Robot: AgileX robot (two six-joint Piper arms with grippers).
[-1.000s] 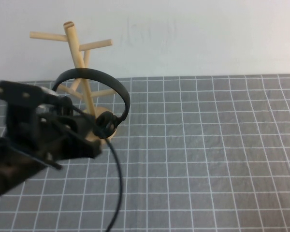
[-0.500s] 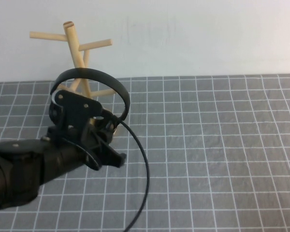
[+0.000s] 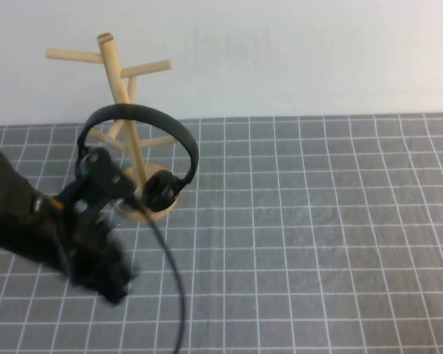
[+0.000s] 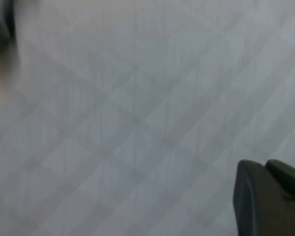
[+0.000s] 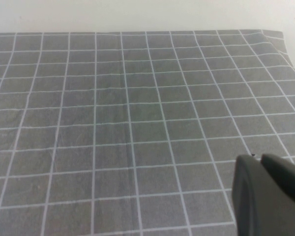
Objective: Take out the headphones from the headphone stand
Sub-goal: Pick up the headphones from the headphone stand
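The black headphones (image 3: 179,140) hang on the light wooden headphone stand (image 3: 118,74), the band arched over the pole and one ear cup (image 3: 161,189) in front of the round base (image 3: 151,212). My left arm is at the lower left of the high view, blurred, with its left gripper (image 3: 112,284) low over the mat in front of and left of the stand, holding nothing. In the left wrist view its fingers (image 4: 250,177) lie together over blurred mat. My right gripper (image 5: 259,160) is shut and empty above bare mat; it is outside the high view.
A grey grid-patterned mat (image 3: 317,221) covers the table up to a white wall (image 3: 295,51). A black cable (image 3: 179,295) trails from the left arm to the front edge. The mat's far edge shows in the right wrist view (image 5: 137,32).
My left arm has swung from in front of the headphones back to the left and down toward the mat. The headphones stay hanging on the stand.
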